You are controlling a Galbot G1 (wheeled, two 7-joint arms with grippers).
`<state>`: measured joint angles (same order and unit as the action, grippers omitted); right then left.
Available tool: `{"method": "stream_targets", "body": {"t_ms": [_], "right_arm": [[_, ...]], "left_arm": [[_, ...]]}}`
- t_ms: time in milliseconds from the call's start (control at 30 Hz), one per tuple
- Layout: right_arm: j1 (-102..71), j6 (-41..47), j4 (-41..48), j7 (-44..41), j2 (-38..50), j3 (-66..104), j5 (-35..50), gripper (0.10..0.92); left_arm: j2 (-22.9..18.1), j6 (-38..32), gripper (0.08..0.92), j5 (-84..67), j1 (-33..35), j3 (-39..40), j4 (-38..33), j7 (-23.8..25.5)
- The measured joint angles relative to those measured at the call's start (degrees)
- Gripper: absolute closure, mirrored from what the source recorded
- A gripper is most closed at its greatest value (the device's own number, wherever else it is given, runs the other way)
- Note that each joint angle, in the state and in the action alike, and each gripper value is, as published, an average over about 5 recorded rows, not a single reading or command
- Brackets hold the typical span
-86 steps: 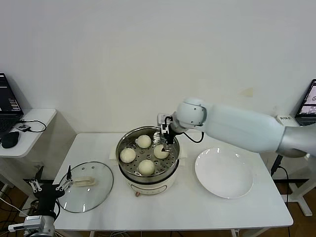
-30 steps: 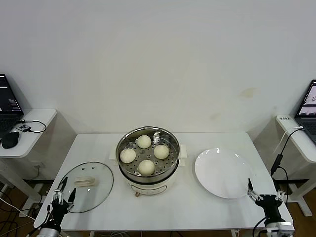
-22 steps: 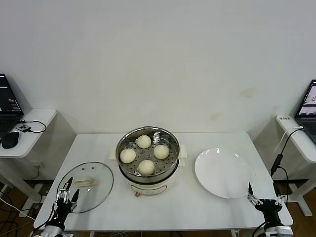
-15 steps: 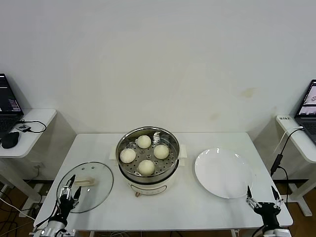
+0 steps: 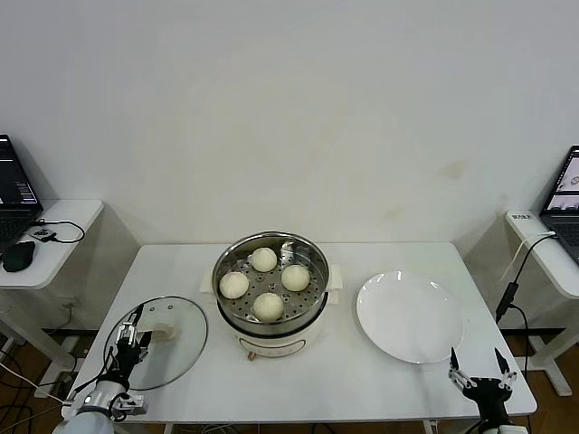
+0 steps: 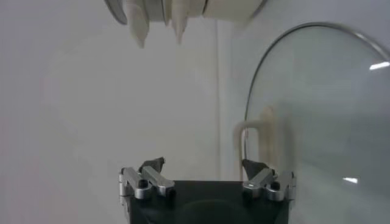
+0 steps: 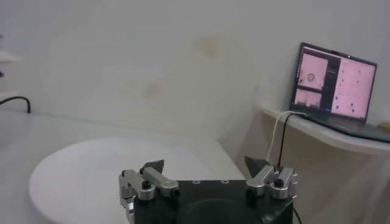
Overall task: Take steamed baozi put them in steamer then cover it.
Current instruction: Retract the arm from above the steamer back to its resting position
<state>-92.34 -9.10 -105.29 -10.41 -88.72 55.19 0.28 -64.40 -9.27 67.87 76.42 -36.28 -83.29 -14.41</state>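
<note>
Left to right: the left gripper [image 5: 128, 342], fingers spread and holding nothing, hovers at the near edge of the one glass lid [image 5: 156, 342], which lies flat on the table [image 5: 362, 380] just left of the steamer [image 5: 270, 287]. Four buns [image 5: 269, 306] sit on its perforated tray (all loaded, so covering is judged the step in hand). The next move calls for closing on the lid's bar handle [image 5: 159, 333]. One plate [image 5: 410, 318] lies bare. The right gripper [image 5: 481, 374], fingers apart, waits at the near right corner.
</note>
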Motion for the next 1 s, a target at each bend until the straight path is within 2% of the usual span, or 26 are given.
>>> {"method": "stream_targets", "body": {"t_ms": [367,767,1000], "right_arm": [[0.08,0.01,0.23,-0.21,-0.41,-0.21,-0.55,0.203],[-0.02,0.11,0.15,-0.38,-0.38,-0.2,-0.65,0.203],[-0.15,0.13,0.08,-0.48,-0.24,-0.37,-0.68,0.203]], "left_arm": [[-0.18,-0.14,0.2,0.14,-3.75,1.15,3.48,0.72],[-0.36,-0.62,0.53,0.37,-5.13,1.68,5.7,1.35],[-0.65,-1.51,0.729,0.43,-4.98,1.06,5.72,-0.1]]}}
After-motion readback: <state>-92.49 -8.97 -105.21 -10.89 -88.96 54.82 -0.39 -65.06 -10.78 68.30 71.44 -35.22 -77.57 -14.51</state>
